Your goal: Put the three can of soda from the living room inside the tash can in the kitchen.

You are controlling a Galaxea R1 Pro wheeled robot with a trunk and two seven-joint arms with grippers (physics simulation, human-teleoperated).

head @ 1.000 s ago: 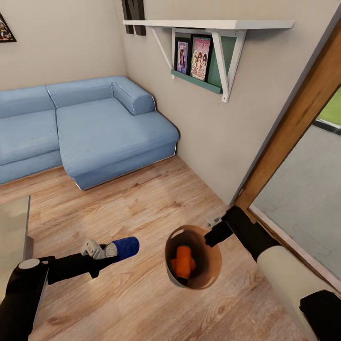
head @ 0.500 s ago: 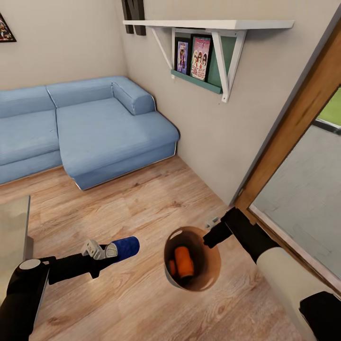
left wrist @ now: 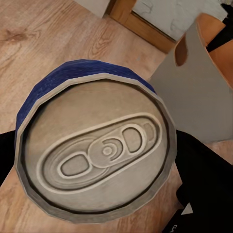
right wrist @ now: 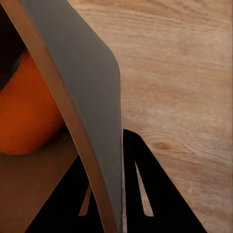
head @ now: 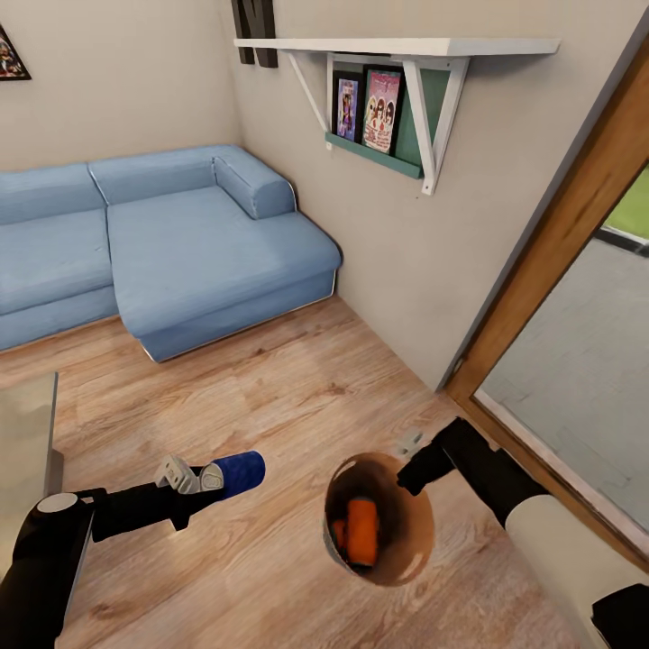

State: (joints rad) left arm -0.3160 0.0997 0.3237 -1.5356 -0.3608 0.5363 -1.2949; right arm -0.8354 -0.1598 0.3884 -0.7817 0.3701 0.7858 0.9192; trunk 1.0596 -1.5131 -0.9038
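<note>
- Between the left claw's [head: 209,478] two fingers lies one blue cylindrical soda can with a silvery top [head: 238,473], clamped; its long axis runs on from the arm, roughly level, lid end facing the wrist camera.
- Pinched at its rim by the right claw [head: 407,466], whose fingers straddle the wall, hangs one round tapered bin, brown inside and pale grey outside [head: 406,550].
- Two bright orange soda cans [head: 362,532] lie inside, below that claw.
</note>
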